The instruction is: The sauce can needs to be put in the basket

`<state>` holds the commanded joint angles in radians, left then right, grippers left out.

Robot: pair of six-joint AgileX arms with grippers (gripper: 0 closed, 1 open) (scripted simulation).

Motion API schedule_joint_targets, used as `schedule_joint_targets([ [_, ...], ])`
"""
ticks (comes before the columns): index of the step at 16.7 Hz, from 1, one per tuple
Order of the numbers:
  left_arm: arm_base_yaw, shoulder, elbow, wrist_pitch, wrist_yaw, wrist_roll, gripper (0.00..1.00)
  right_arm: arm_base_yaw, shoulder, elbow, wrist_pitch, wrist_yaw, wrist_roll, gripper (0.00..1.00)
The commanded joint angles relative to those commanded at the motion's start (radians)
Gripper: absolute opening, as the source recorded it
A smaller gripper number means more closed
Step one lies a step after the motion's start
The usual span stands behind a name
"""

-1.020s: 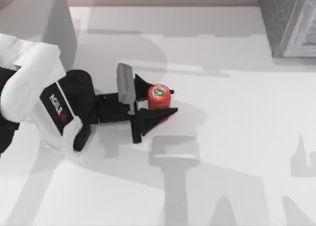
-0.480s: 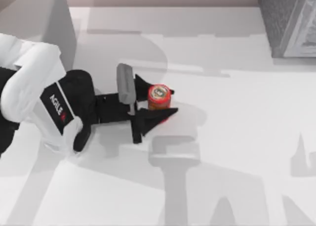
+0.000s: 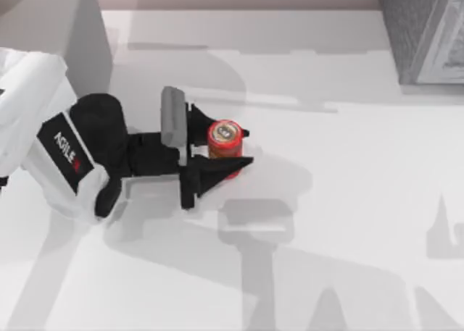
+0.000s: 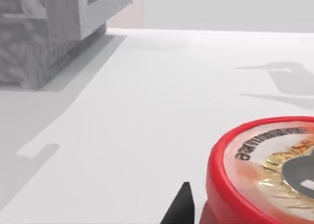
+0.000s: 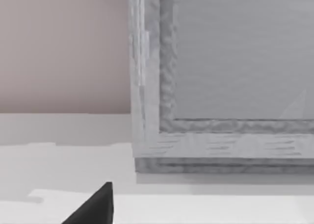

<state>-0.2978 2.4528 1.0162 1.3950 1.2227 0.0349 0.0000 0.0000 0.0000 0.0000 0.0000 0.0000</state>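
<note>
The sauce can is a small red can with an orange label band and a round printed top. It sits left of the table's middle, between the two black fingers of my left gripper, which is shut on it. In the left wrist view the can's red-rimmed top is very close, with one black fingertip beside it. The grey woven basket stands at the table's far right corner, well away from the can. A black part of my right gripper shows just in front of the basket's wall.
The white table lies open between the can and the basket, crossed by arm shadows. The basket is also seen far off in the left wrist view. A pale wall runs behind the table.
My left gripper has drawn slightly left and back with the sauce can held in it. The can looks a little larger now, as if raised off the table.
</note>
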Motion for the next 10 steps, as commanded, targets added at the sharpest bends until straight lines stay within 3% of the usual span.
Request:
schedule_joint_targets([
  [5,0.099,-0.291,-0.212,-0.117,0.193,-0.022,0.00,0.000,0.000,0.000,0.000,0.000,0.000,1.00],
  [10,0.281,-0.667,-0.435,-0.265,0.403,-0.049,0.00,0.000,0.000,0.000,0.000,0.000,0.000,1.00],
])
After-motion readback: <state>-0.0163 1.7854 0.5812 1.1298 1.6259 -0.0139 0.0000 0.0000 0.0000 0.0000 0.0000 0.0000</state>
